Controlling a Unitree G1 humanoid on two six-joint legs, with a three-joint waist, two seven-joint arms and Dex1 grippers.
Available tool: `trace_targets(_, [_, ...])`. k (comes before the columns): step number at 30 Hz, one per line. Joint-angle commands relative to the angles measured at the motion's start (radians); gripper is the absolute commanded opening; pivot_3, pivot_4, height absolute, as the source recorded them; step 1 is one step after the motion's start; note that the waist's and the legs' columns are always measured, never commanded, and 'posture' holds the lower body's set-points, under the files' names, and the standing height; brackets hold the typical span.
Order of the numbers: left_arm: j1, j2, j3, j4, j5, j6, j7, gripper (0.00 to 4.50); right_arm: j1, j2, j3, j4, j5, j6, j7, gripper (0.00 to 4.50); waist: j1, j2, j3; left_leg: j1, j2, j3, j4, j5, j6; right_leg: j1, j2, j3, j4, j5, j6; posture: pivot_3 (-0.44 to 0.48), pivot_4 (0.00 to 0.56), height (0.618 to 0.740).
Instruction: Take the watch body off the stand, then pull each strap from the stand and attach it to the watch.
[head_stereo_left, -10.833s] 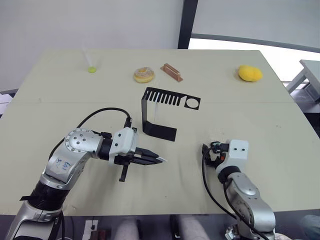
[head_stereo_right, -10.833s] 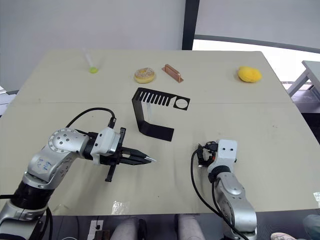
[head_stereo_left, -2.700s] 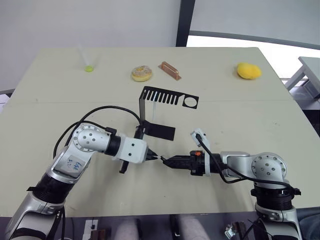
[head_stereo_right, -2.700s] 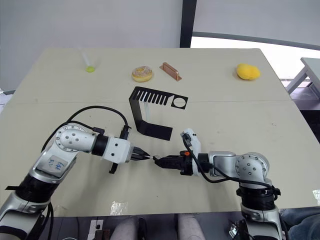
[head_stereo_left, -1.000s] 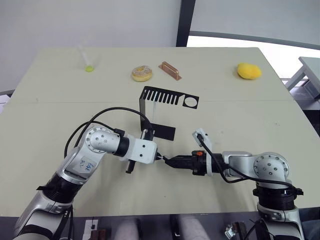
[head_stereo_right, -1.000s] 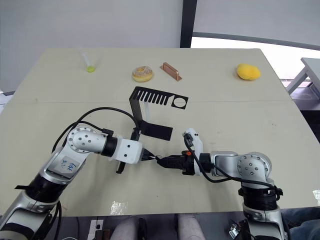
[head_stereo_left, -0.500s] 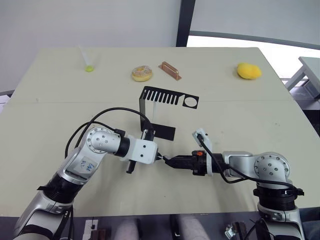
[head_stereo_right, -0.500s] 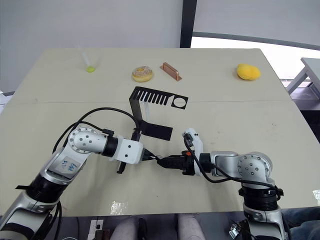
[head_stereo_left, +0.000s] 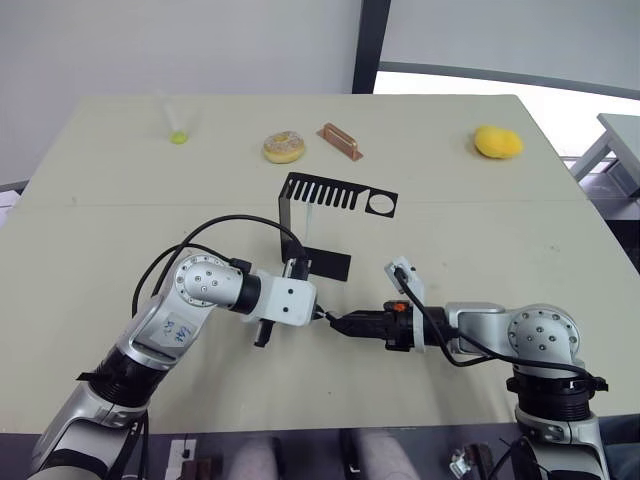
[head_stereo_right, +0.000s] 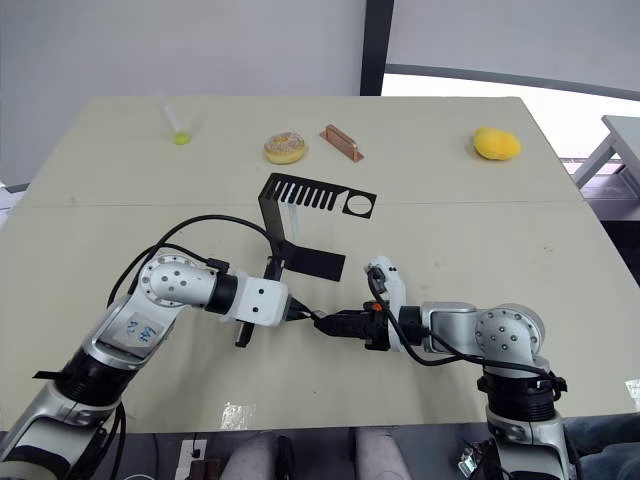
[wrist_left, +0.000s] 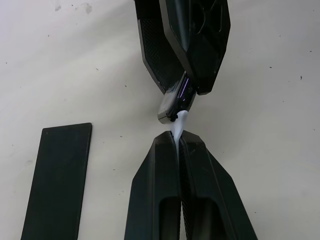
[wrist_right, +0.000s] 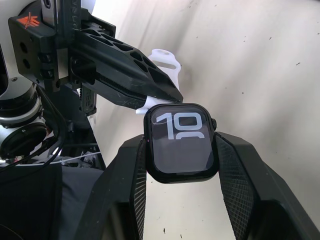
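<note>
My right gripper (head_stereo_left: 336, 322) is shut on the watch body (wrist_right: 182, 142), a small black case whose screen shows white digits, held just above the table. My left gripper (head_stereo_left: 319, 315) faces it tip to tip and is shut on a white strap (wrist_left: 178, 125). The strap's end touches the edge of the watch body (wrist_left: 171, 108). Behind the left gripper stands the black stand (head_stereo_left: 326, 264), with a second white strap (head_stereo_left: 312, 214) hanging under its slotted top arm.
Along the far side of the table (head_stereo_left: 520, 250) lie a doughnut (head_stereo_left: 284, 147), a copper-coloured block (head_stereo_left: 341, 141), a yellow lump (head_stereo_left: 498, 142) and a small green piece (head_stereo_left: 178, 137). The left arm's black cable (head_stereo_left: 215, 228) loops above the table beside the stand.
Over several seconds my right arm reached in with the watch body and my left gripper moved right until the strap met it. In the last second nothing has visibly moved.
</note>
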Motion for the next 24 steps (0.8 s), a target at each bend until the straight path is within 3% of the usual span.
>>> trace_targets(1, [-0.012,-0.017,-0.01,-0.033,-0.001,-0.003,0.025,0.0,-0.004,0.022,0.018,-0.066,0.072,0.006,0.03,1.51,0.0,0.0,0.0,0.0,0.0,0.0,0.0,0.0,0.0,0.0,0.0,0.0,0.0,0.0,0.0,0.0,0.15,0.74])
trace_targets(24, [-0.012,-0.031,-0.021,-0.045,0.01,0.016,0.031,0.0,-0.003,0.026,0.021,-0.068,0.07,0.004,0.028,1.51,0.0,0.0,0.0,0.0,0.0,0.0,0.0,0.0,0.0,0.0,0.0,0.0,0.0,0.0,0.0,0.0,0.15,0.74])
